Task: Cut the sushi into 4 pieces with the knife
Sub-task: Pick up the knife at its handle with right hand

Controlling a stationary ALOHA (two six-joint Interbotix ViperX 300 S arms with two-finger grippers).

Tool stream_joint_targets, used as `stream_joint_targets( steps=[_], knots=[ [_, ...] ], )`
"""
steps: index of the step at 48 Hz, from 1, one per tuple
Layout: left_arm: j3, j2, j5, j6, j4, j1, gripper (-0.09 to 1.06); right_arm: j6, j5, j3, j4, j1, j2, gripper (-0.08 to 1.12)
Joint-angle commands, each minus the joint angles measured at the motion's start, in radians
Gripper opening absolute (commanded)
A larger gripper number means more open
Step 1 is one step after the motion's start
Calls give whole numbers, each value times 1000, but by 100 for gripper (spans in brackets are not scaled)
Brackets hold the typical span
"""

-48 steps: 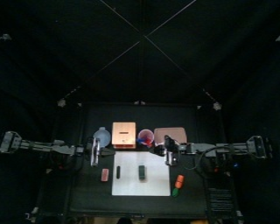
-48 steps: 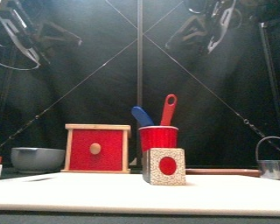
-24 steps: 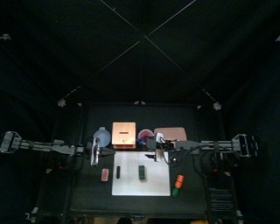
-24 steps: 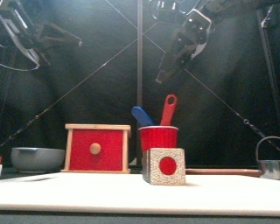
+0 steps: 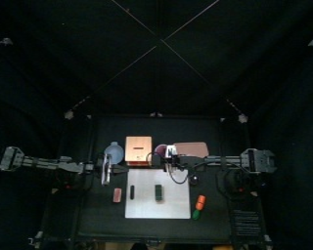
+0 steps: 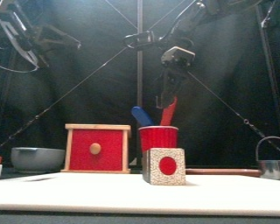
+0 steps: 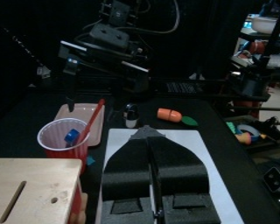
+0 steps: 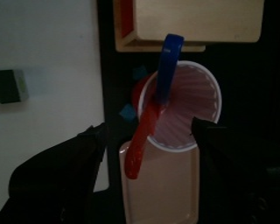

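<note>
Black curtains close off the back of the booth, and on my screens the black table [image 5: 94, 220] is crowded along its rear half. I take the red cup [image 6: 157, 138] as my mark.

The right gripper [image 6: 166, 98] hangs straight over that cup. On its own camera I see its jaws spread wide, one on each side of the cup's mouth, gripping nothing. The red knife [image 8: 143, 131] leans in the cup between them and the blue knife [image 8: 171, 52] leans beside it. From the front view the jaw tips sit at the red knife's upper end, but I cannot tell whether they touch it.

The sushi roll [image 5: 159, 193] lies in front of the cup on the white cutting board [image 5: 141, 184], and from above I read it as one dark bar. Its speckled end with a red centre faces my front camera.

The left gripper [image 5: 107, 176] is held high, left of the cup and well apart from it. In its wrist view the jaws are pressed together with nothing between them.

A wooden box [image 6: 97, 149] with a red drawer front stands just left of the cup, and a blue-grey bowl [image 6: 38, 158] sits further left. The pink tray [image 5: 192, 149] lies just right of the cup, and a small metal pail [image 6: 271, 159] is far to its right. An orange toy food [image 5: 200, 202] rests in front and to the right of the cup, off the board. A small red toy [image 5: 117, 195] lies in front and to the left.
</note>
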Motion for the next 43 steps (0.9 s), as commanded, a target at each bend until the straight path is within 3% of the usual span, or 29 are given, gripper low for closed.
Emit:
stream_joint_targets(
  steps=[1,32,36,43],
  knots=[
    [-11,3,-8,0,-2,2,-4,-2,44,-54,-17,-2,-3,103],
    [9,3,-6,0,-2,11,-4,-49,124,-107,3,-11,54,102],
    [11,2,-6,0,-2,14,-4,-52,124,-109,2,-12,55,97],
    [11,3,-6,0,-3,20,-4,-67,124,-109,14,-15,60,75]
  ],
)
